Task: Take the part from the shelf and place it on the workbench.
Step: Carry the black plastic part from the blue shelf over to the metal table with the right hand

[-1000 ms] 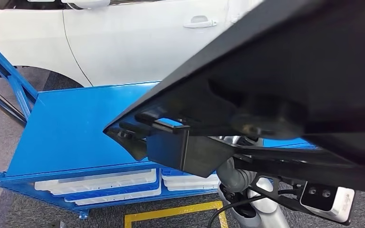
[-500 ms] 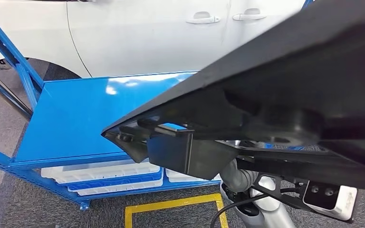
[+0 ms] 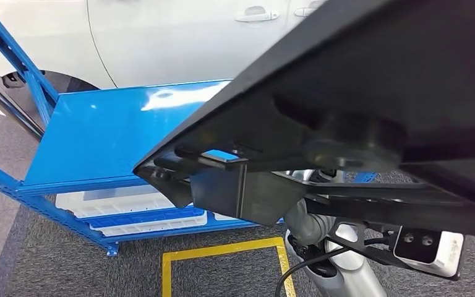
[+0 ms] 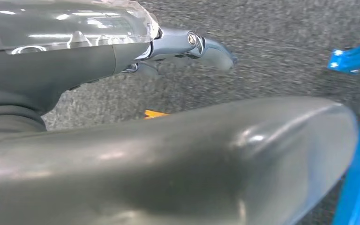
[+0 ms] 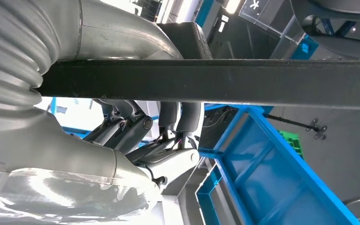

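Head view: large black part (image 3: 371, 80) is spanning the frame above the blue counter (image 3: 105, 136), beside a white car (image 3: 179, 37). Right robot hand (image 5: 136, 126) is gripping the part's edge. Left robot hand (image 4: 187, 47) is hanging over carpet, grasp state indeterminate.

The right hand (image 5: 140, 136) has a grey ribbed cover, a thick smooth grey thumb and darker fingers (image 5: 187, 117) with metal linkages and a visible screw; clear plastic wraps its wrist; the left hand (image 4: 187, 47) shows silver-blue metal fingers, a screw, and a glossy grey thumb; a black cable hangs below the silver forearm.
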You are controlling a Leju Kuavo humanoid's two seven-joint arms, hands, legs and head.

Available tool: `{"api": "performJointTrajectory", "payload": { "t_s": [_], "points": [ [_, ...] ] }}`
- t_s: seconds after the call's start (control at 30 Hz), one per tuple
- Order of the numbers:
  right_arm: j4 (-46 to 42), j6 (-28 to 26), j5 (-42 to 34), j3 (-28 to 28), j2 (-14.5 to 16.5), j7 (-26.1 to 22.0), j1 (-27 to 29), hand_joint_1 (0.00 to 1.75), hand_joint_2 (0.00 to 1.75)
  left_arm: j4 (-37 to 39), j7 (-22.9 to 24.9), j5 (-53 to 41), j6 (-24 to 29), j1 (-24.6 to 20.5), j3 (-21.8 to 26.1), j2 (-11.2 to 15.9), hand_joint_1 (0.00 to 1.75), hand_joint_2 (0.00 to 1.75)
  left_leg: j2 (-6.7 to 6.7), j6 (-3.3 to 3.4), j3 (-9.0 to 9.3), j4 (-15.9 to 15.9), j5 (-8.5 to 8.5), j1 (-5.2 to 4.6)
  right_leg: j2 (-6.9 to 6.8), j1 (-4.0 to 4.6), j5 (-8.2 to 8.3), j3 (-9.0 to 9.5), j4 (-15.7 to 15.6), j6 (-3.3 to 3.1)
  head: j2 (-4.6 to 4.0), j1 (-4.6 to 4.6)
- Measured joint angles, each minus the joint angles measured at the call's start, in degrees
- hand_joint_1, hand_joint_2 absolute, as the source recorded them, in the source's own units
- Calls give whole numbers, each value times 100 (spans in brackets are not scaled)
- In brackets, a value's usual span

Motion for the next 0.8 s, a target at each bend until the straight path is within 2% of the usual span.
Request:
{"api": "performJointTrajectory", "payload": {
  "t_s": [0.07, 0.1, 0.13, 0.2, 0.23, 0.27, 0.3, 0.33, 0.37, 0.4, 0.43, 0.47, 0.5, 0.53, 0.57, 0.6, 0.63, 0.7, 0.73, 0.77, 0.8],
  "points": [
    [-9, -4, 8, 0, 0, -8, -14, 161, 175, -2, 24, -20, 1, -22, -1, 10, 0, 0, -1, 64, 583, -799, -13, -31, -1, 16, 90, -102, 34, 47, 1, -1],
    [-16, 3, 15, 1, 0, -21, -22, 161, 175, -2, 40, -27, 1, -34, -1, 14, 0, 0, -4, 97, 737, -1056, -72, -52, -5, 17, 134, -126, 39, 79, 0, -1],
    [-29, 25, 25, 2, 0, -38, -29, 161, 175, -3, 63, -35, 1, -41, -2, 18, 0, 0, -5, 129, 788, -1185, -107, -73, -10, 16, 183, -141, 32, 117, 0, -1],
    [-61, 111, 38, 4, -5, -64, -43, 161, 175, -2, 113, -37, -1, -41, -2, 16, 0, 0, 8, 204, 722, -1240, -16, -66, -1, 7, 231, -169, 26, 194, 0, 0],
    [-77, 161, 36, 4, -9, -63, -51, 161, 175, -1, 139, -34, -5, -40, -2, 15, 0, 0, 23, 247, 678, -1256, 50, -54, 9, 2, 126, -211, 97, 225, 1, 0],
    [-86, 202, 28, 4, -13, -55, -60, 161, 175, -1, 163, -28, -13, -40, -1, 13, 0, 0, 40, 282, 620, -1274, 123, -38, 19, -5, -90, -278, 274, 253, 1, 0],
    [-89, 232, 19, 4, -16, -44, -65, 161, 175, -1, 189, -17, -25, -38, -1, 11, 0, 0, 56, 306, 552, -1275, 192, -34, 25, -22, -395, -365, 559, 273, 1, 0],
    [-87, 253, 9, 4, -18, -32, -68, 161, 175, -1, 222, -4, -41, -29, 0, 12, 0, 0, 62, 321, 462, -1271, 260, -35, 23, -31, -694, -451, 931, 293, 1, 0],
    [-80, 264, 2, 4, -22, -24, -66, 161, 175, -1, 270, 8, -58, -16, 2, 13, 0, 0, 68, 322, 367, -1263, 328, -36, 23, -40, -888, -513, 1298, 312, 0, 0],
    [-67, 272, -6, 4, -30, -20, -61, 161, 175, -1, 327, 19, -71, -1, 4, 13, 0, 0, 73, 316, 269, -1251, 396, -37, 23, -47, -928, -517, 1558, 325, 1, 0],
    [-49, 278, -13, 2, -41, -20, -54, 161, 175, -1, 386, 25, -80, 12, 7, 13, 0, 0, 75, 306, 168, -1235, 461, -38, 23, -54, -837, -443, 1655, 331, 0, 0],
    [-28, 284, -17, 0, -53, -24, -48, 161, 175, -1, 437, 27, -84, 23, 9, 13, 0, 0, 76, 294, 71, -1213, 519, -38, 23, -60, -663, -277, 1550, 327, 0, 0],
    [-9, 291, -20, -2, -64, -28, -44, 161, 175, -1, 475, 28, -85, 30, 10, 13, 0, 0, 75, 278, -17, -1185, 571, -38, 23, -64, -507, -22, 1266, 313, 0, 0],
    [6, 298, -20, -4, -72, -33, -42, 161, 175, -1, 501, 29, -85, 36, 11, 13, 0, 0, 72, 258, -93, -1156, 616, -41, 22, -59, -482, 282, 855, 289, 0, 0],
    [17, 304, -19, -5, -78, -38, -40, 161, 175, -1, 519, 30, -85, 40, 12, 14, 0, 0, 69, 232, -147, -1132, 659, -45, 25, -48, -529, 559, 453, 259, 1, -1],
    [28, 304, -14, -8, -85, -44, -36, 161, 175, -1, 532, 30, -84, 43, 13, 15, 0, 0, 67, 200, -178, -1122, 706, -48, 28, -30, -606, 747, 148, 226, 0, 0],
    [40, 299, -8, -15, -93, -50, -30, 161, 175, -1, 545, 28, -83, 47, 13, 19, 0, 0, 66, 162, -194, -1131, 760, -45, 30, -9, -678, 832, -28, 191, 0, 0],
    [80, 284, 11, -37, -120, -62, -2, 161, 175, -1, 563, 16, -80, 57, 13, 30, 0, 0, 64, 87, -217, -1164, 850, -39, 23, -3, -600, 783, -91, 111, -1, 1],
    [103, 279, 25, -47, -134, -67, 10, 161, 175, -1, 570, 7, -80, 64, 13, 37, 0, 0, 61, 57, -258, -1125, 787, -32, 17, -12, -542, 735, -106, 64, 0, 0],
    [125, 280, 44, -53, -145, -70, 24, 161, 175, -1, 572, 0, -81, 72, 13, 44, 0, 0, 58, 35, -326, -986, 615, -30, 11, -26, -476, 680, -126, 22, 0, 0],
    [145, 283, 64, -55, -151, -72, 37, 161, 175, -1, 572, -4, -84, 75, 13, 52, 0, 0, 57, 19, -416, -738, 352, -21, 5, -34, -417, 620, -140, -11, 0, 0]
  ]
}}
